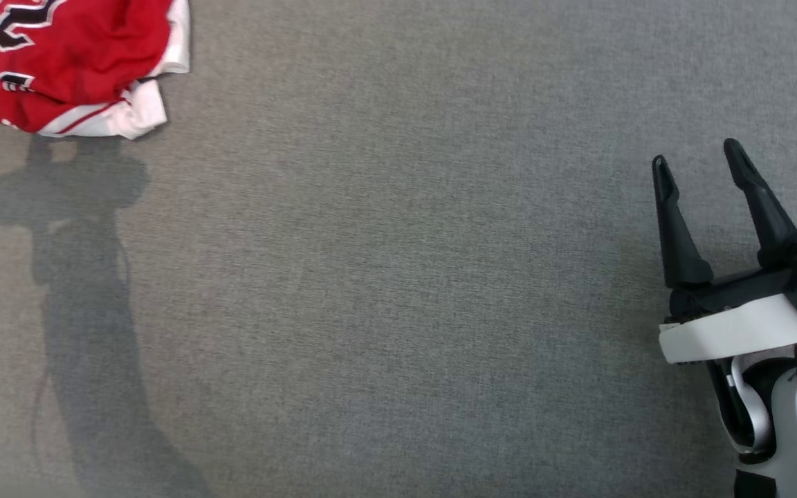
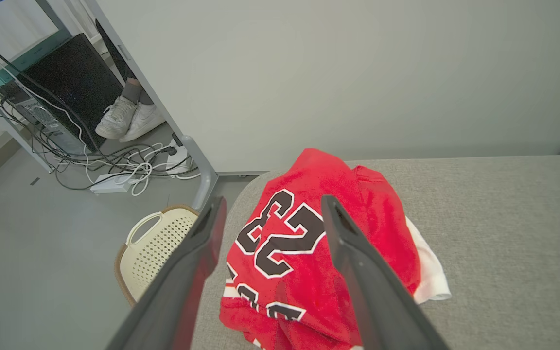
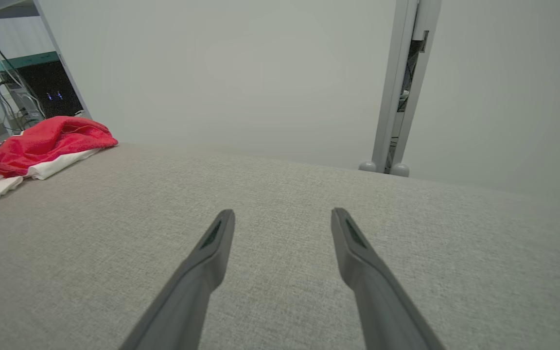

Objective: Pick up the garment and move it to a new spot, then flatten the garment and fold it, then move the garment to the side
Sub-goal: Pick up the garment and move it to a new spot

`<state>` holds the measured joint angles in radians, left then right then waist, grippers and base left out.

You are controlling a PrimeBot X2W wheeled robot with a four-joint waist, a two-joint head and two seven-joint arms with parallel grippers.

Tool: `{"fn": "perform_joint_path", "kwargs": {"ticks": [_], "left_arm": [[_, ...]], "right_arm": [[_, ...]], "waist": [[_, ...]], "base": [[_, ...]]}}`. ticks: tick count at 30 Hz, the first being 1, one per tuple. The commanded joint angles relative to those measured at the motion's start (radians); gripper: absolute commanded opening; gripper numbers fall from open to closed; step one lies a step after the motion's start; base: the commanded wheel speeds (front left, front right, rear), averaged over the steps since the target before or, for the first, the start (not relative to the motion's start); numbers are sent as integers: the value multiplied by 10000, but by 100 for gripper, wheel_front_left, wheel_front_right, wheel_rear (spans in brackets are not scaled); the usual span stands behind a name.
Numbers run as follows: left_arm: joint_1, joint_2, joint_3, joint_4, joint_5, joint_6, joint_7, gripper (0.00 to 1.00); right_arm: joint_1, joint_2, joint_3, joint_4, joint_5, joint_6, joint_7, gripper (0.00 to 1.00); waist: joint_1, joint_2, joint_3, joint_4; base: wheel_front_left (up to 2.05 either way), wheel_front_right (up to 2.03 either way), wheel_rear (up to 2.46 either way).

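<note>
At the far left corner of the grey fabric-covered table (image 1: 398, 290) lies the crumpled red jersey with white trim and black number print (image 1: 73, 62) – bunched in a heap, not flattened, one white hem sticking out toward the right. The left gripper (image 2: 274, 199) is above this heap, its two dark fingers spread wide apart with the printed number showing between them; nothing is clamped, and I cannot tell whether the tips touch the cloth. The right gripper (image 1: 696, 152) is at the near right, well apart from the jersey, fingers also spread wide and holding nothing, pointing over bare table – low over the surface. Past the table's left edge, on the floor, stands a cream perforated plastic basket with a handle slot (image 2: 156, 243). Farther off are a tangle of black and white cables with a white power strip (image 2: 114, 182), a black computer tower (image 2: 66, 82) and a person's white sneakers (image 2: 127, 119).
</note>
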<state>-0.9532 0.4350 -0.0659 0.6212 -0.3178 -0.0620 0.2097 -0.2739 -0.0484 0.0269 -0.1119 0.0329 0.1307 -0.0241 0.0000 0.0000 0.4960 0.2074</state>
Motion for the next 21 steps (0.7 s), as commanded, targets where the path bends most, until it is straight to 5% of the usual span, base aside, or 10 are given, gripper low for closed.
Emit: {"fn": "perform_joint_path", "kwargs": {"ticks": [1,17,18,19,20,21], "left_arm": [[-336,22,34,154,-68,-31,-36,100],[-1312,-63,-92,3413,-491,-218,-87,100],[-1380,-79,-123,3519,-492,-236,-128,49],[-1439,-80,-169,3560,-451,-270,-205,18],[-1500,-103,-198,3612,-461,-303,-273,0],[-1544,-138,-254,3653,-457,-349,-365,0]], "right_arm": [[-107,-45,-64,-137,-88,1,34,100],[-87,-43,-254,-1580,-369,1,228,100],[-97,-45,-266,-1589,-352,1,228,100],[-106,-43,-286,-1588,-330,1,216,100],[-114,-45,-308,-1578,-312,1,194,100],[-107,-43,-326,-1545,-290,1,161,100]], "waist": [[0,0,677,-612],[0,0,1727,-1028],[0,0,1740,-1016],[0,0,1746,-997],[0,0,1739,-974],[0,0,1699,-949]], "base": [[0,0,0],[0,0,0],[0,0,0],[0,0,0],[0,0,0],[0,0,0]]}}
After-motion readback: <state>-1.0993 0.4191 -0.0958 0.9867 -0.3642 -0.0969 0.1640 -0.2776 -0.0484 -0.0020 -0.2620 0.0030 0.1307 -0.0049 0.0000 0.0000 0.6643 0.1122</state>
